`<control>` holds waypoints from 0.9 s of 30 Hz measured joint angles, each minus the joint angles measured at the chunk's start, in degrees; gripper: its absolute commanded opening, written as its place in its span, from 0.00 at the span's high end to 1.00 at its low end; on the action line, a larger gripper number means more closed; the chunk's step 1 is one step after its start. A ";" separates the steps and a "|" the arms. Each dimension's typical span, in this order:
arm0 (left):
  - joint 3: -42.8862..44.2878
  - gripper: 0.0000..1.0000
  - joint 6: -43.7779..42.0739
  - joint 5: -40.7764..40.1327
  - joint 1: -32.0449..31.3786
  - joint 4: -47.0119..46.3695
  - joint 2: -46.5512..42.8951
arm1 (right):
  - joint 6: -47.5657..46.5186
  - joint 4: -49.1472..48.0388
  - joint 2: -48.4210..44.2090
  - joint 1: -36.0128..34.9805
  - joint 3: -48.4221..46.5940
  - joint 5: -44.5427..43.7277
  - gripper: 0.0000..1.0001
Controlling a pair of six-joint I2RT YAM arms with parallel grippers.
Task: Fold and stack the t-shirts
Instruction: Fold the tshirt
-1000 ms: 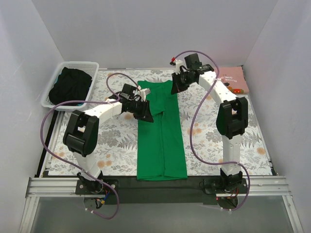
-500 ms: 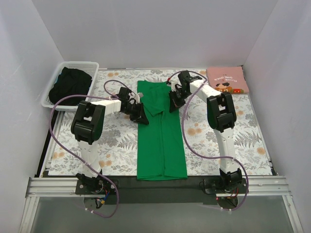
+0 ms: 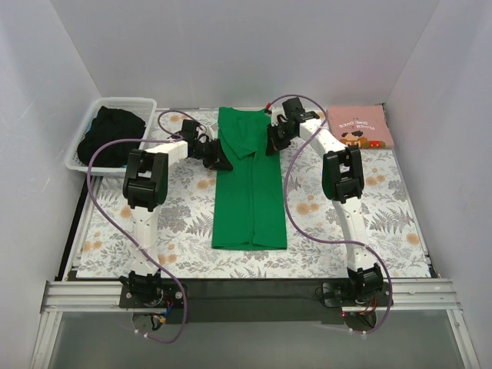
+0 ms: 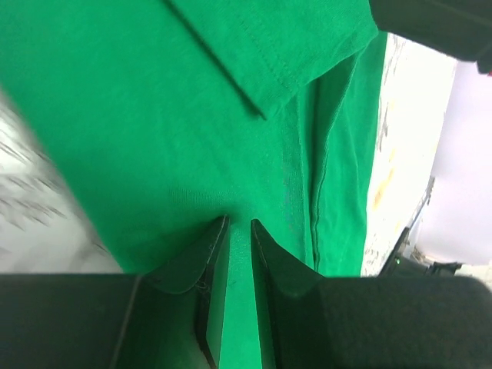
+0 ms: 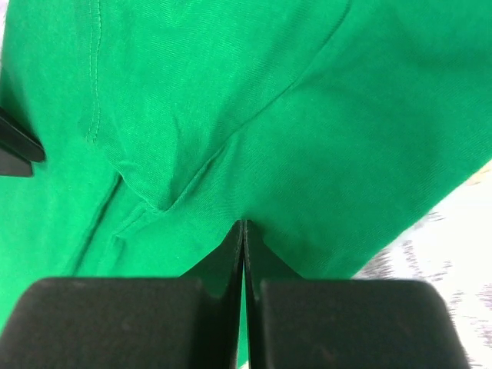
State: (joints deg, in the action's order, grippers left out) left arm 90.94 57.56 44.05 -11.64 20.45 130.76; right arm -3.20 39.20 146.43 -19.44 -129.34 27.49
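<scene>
- Moved since the earlier view: both arms have reached farther out, and the green t-shirt (image 3: 250, 192) has slid with them toward the far side of the worktop (image 3: 369, 223). Its near hem now lies farther from the arm bases.
- Left tool (image 3: 217, 160): fingers nearly together, a gap still between them, pressing on the green cloth at the shirt's left edge.
- Right tool (image 3: 273, 142): fingers pressed fully together on a fold of the same shirt at its right edge.
- Green t-shirt, position: lying between the two tools at its upper part, the rest trailing back from them flat on the worktop as a long narrow strip.
- Green t-shirt, condition: sides look already turned in, with a sleeve flap lying over the middle just ahead of the tools. No crosswise fold shows yet.
- Pink t-shirt (image 3: 360, 127): well to the right of the right tool, lying as a compact rectangle, print up. It appears to be folded already.
- Outstanding, as judged: fold the green strip crosswise, then stack it with the pink one.
- Basket (image 3: 115, 104): left of the left tool, holding a dark garment (image 3: 111, 134) of uncertain kind.
</scene>
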 measured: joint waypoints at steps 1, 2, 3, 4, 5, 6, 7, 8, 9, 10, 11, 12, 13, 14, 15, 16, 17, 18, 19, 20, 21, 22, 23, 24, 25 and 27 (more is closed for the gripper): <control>1.25 0.83 0.11 0.09 0.33 -0.02 0.76 | 0.11 -0.92 0.00 0.02 0.02 -0.59 0.94; 2.36 0.83 0.17 0.11 0.61 -0.09 1.40 | 0.17 -1.95 0.00 0.11 0.13 -1.25 0.92; 3.28 0.83 0.26 0.15 0.85 -0.20 2.01 | 0.26 -3.02 0.00 0.22 0.31 -1.70 0.92; 3.87 0.83 0.39 0.24 1.07 -0.37 2.40 | 0.31 -4.07 0.00 0.22 0.48 -2.08 0.89; 4.15 0.82 0.46 0.37 1.25 -0.52 2.62 | 0.42 -4.66 0.00 0.22 0.50 -2.43 0.86; 4.22 0.81 0.57 0.59 1.38 -0.79 2.73 | 0.44 -5.20 0.00 0.26 0.50 -2.86 0.79; 4.22 0.79 0.59 0.87 1.49 -0.96 2.75 | 0.48 -5.66 0.00 0.31 0.46 -3.23 0.73; 4.22 0.77 0.57 1.09 1.53 -1.11 2.78 | 0.37 -6.10 0.00 0.28 0.44 -3.34 0.66; 4.17 0.76 0.52 1.51 1.55 -1.31 2.73 | 0.39 -6.45 0.00 0.31 0.37 -3.34 0.59; 4.07 0.73 0.48 1.90 1.55 -1.62 2.58 | 0.31 -6.71 0.00 0.33 0.31 -3.30 0.48; 3.82 0.72 0.28 1.97 1.53 -1.97 2.38 | 0.02 -6.93 -0.02 0.39 0.22 -3.19 0.44; 3.19 0.69 0.13 2.10 1.55 -2.51 1.77 | -0.20 -7.04 -0.35 0.48 0.22 -2.93 0.40; 2.71 0.66 -0.20 2.23 1.57 -2.45 1.07 | -0.55 -7.02 -0.87 0.52 0.31 -3.15 0.34; 2.34 0.62 -0.90 2.40 1.66 -2.21 0.09 | -1.05 -7.15 -1.79 0.66 0.81 -3.17 0.32; 2.19 0.52 -1.73 2.67 1.77 -1.70 -1.11 | -1.73 -7.13 -3.17 0.76 1.53 -3.34 0.30; 2.05 0.46 -2.82 3.02 1.99 -1.33 -2.64 | -2.60 -7.26 -5.16 0.90 2.97 -3.41 0.28; 1.62 0.40 -4.02 3.32 2.25 -1.31 -4.94 | -3.50 -7.04 -7.78 1.03 4.74 -3.50 0.26; 0.70 0.24 -5.29 3.50 2.69 -1.18 -7.78 | -4.79 -7.04 -10.84 1.07 6.71 -3.67 0.23; -0.46 0.14 -6.91 3.74 3.28 -1.03 -11.45 | -6.08 -6.62 -14.43 1.07 8.83 -3.91 0.21; -1.44 0.08 -8.44 4.04 3.93 -0.76 -15.65 | -7.72 -6.75 -18.49 1.16 11.26 -4.24 0.19; -2.43 0.08 -10.25 4.13 4.61 -0.35 -20.00 | -9.46 -6.88 -23.10 1.22 13.86 -4.61 0.15; -3.21 0.08 -12.04 4.31 5.18 0.04 -24.52 | -10.97 -6.95 -27.82 1.22 16.46 -4.94 0.09; -4.07 0.07 -13.88 4.35 5.95 0.15 -29.27 | -12.28 -7.21 -32.50 1.22 18.86 -5.27 0.04; -5.01 0.07 -15.76 4.26 6.58 0.28 -33.86 | -13.70 -7.82 -37.29 1.20 21.42 -5.73 0.02; -6.01 0.07 -17.38 4.15 6.97 0.31 -37.86 | -15.04 -7.91 -41.75 1.22 23.63 -6.01 0.02; -9.49 0.04 -20.81 3.80 7.08 0.15 -46.31 | -18.12 -7.85 -49.24 1.20 27.10 -5.27 0.02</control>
State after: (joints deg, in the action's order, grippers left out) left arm 81.45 36.75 47.86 -4.56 20.60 84.44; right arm -21.32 31.35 97.19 -18.24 -102.24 22.22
